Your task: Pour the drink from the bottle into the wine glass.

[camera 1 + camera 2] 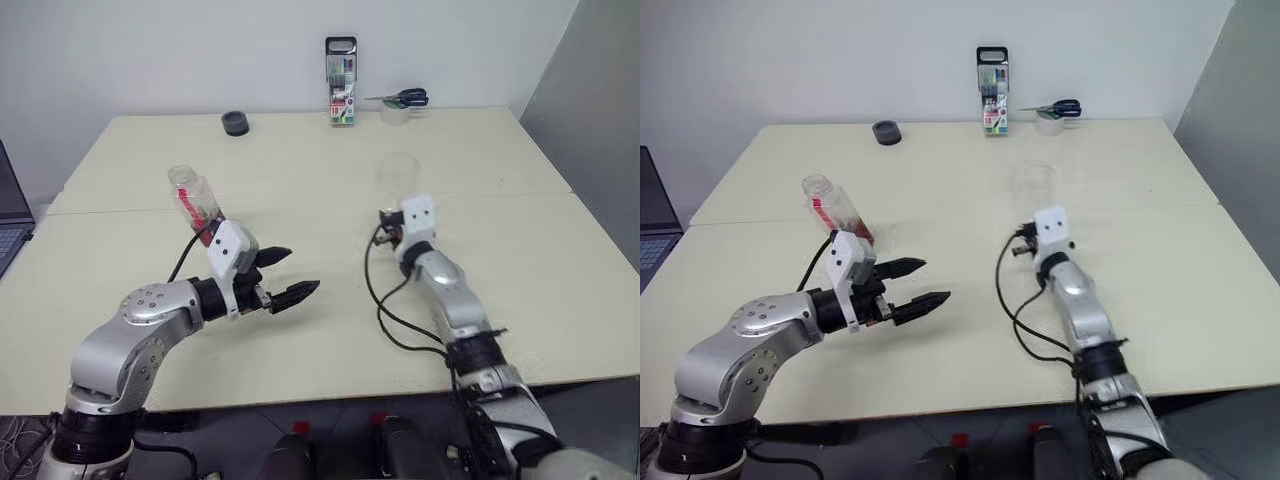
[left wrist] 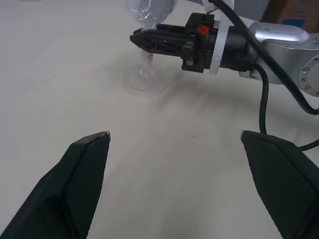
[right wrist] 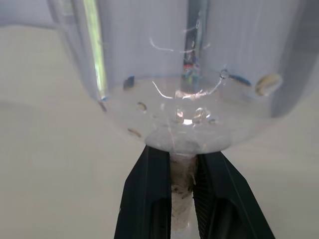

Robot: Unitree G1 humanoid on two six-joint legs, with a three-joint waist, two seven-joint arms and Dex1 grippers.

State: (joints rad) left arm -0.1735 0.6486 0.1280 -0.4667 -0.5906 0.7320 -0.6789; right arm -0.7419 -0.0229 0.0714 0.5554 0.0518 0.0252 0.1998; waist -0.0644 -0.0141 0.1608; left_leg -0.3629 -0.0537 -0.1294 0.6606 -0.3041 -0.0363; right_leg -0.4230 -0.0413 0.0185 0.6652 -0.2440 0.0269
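The left gripper (image 1: pixel 287 274) is seen at the left of the table (image 1: pixel 520 250), its two black fingers spread wide apart with nothing between them. Just behind its wrist, the bottle (image 1: pixel 194 199) is found, upright, uncapped and clear with a red label; it is not touched by the fingers, and it stands on the table. In the left wrist view the spread fingertips (image 2: pixel 92 149) are shown over bare tabletop, and beyond them the foot and stem of the wine glass (image 2: pixel 146 74), which is being carried over the table with the right gripper (image 2: pixel 144 41) closed on the stem just under the bowl. From the head views the glass (image 1: pixel 397 172) is made out only faintly, just ahead of the right wrist, at the middle of the table. The right wrist view gives what the others do not: the right gripper's fingers (image 3: pixel 149 199) are pressed together on the thin stem directly below the rounded bowl, which looks empty apart from a few droplets. The bottle and the glass are set well apart.
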